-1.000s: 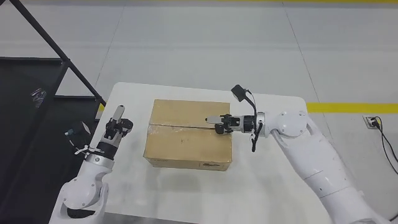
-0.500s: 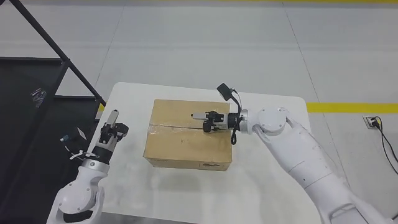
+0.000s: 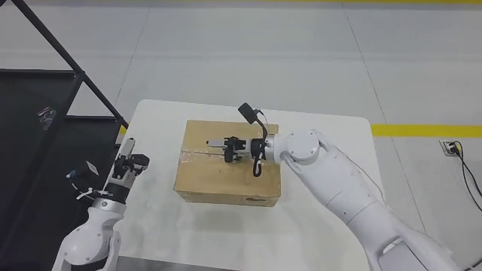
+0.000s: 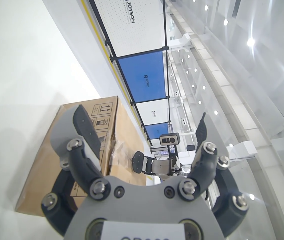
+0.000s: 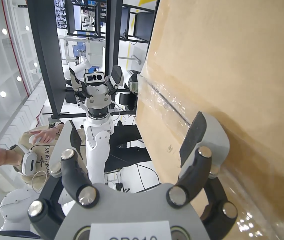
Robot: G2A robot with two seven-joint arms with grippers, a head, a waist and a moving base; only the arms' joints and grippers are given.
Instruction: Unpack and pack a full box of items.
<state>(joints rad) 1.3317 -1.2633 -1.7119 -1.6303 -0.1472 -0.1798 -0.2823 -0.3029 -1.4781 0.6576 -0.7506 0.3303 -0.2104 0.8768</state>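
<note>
R gripper, open w/ one jaw on tape seam, slid along it across top of box at mid table toward L side while L gripper, open & empty, backed off to its edge; box prob still sealed, unpacking barely started

White table w/ closed cardboard box at centre.
</note>
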